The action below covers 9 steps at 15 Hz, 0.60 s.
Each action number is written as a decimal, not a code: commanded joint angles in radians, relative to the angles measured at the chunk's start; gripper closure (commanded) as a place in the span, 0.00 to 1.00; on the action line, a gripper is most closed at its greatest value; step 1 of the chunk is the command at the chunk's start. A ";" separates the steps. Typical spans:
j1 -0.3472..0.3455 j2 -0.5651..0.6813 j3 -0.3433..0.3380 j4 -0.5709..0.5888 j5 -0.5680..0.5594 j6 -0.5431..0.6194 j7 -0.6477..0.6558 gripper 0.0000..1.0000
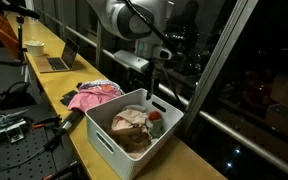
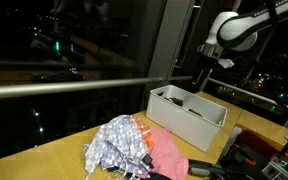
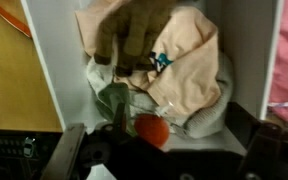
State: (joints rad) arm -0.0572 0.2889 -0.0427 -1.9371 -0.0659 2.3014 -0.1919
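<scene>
Your gripper [image 1: 152, 80] hangs over white bin [image 1: 112, 140] in exterior view. Clothes [image 1: 132, 120] lie inside bin. Pink cloth [image 1: 94, 95] lies on table [image 1: 54, 90], just beside bin.

Exterior view: gripper [image 2: 204, 76] above bin [image 2: 189, 112], pink cloth [image 2: 166, 150] near front.

Wrist view: you see fingers [image 3: 69, 152] spread wide, nothing between them. Peach clothes [image 3: 189, 70] and small red thing [image 3: 151, 128] lie below, in bin [image 3: 54, 70].

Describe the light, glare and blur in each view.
In both exterior views the room is dim and the window is black with scattered city lights; the white bin stands out brightest. Wrist view: soft and blurred, the clothes in the bin smeared, the gripper an underexposed dark shape along the bottom edge.
</scene>
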 commanded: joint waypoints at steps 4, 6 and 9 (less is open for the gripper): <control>-0.090 0.089 -0.040 -0.118 0.004 0.188 -0.046 0.00; -0.110 0.143 -0.033 -0.126 0.017 0.246 -0.052 0.00; -0.123 0.228 -0.012 -0.112 0.036 0.322 -0.050 0.00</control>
State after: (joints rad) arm -0.1629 0.4480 -0.0799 -2.0702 -0.0581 2.5566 -0.2207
